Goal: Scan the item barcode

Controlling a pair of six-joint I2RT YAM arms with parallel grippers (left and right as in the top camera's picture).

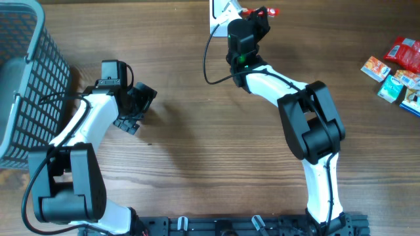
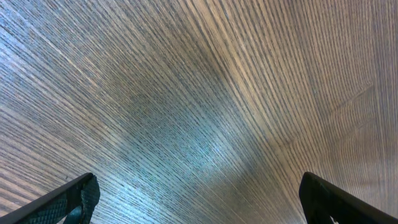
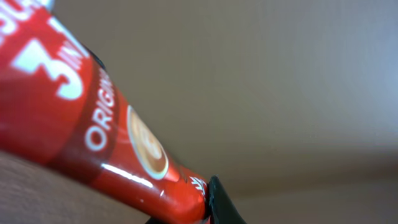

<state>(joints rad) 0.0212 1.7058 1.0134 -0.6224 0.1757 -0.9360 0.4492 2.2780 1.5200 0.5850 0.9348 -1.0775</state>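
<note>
Right claw [image 1: 257, 17] is pressed together on one end of a red sachet [image 1: 264, 12], pinching it at the far edge of the tabletop [image 1: 197, 170], about midway along that edge; in the right wrist view the sachet [image 3: 93, 130] runs slantwise from the upper left down to a black fingertip [image 3: 219, 206] at the bottom, and its white print reads "3 in" and "ORIGIN" beside a small round picture of a coffee cup; whether a barcode faces anything cannot be told. Just beside the sachet, toward the left along the same far edge, sits a white object [image 1: 222, 14], cut off by the frame and too partial to name; the sachet's free end points toward it. The right arm [image 1: 308, 124] reaches there from its base at the near edge.

Left claw [image 1: 139, 105] hangs over the left half of the tabletop with its jaws spread wide and nothing between them; the left wrist view shows only wood grain with the two dark fingertips [image 2: 73, 200] at the bottom corners, well apart.

A grey mesh basket [image 1: 46, 78] stands at the left edge, partly out of frame; of its inside only a pale grey floor shows. Near the right edge, toward the far corner, a loose cluster of small packets [image 1: 397, 72] lies flat on the wood, red, orange and blue ones, touching or overlapping, in no container, well apart from both claws.
</note>
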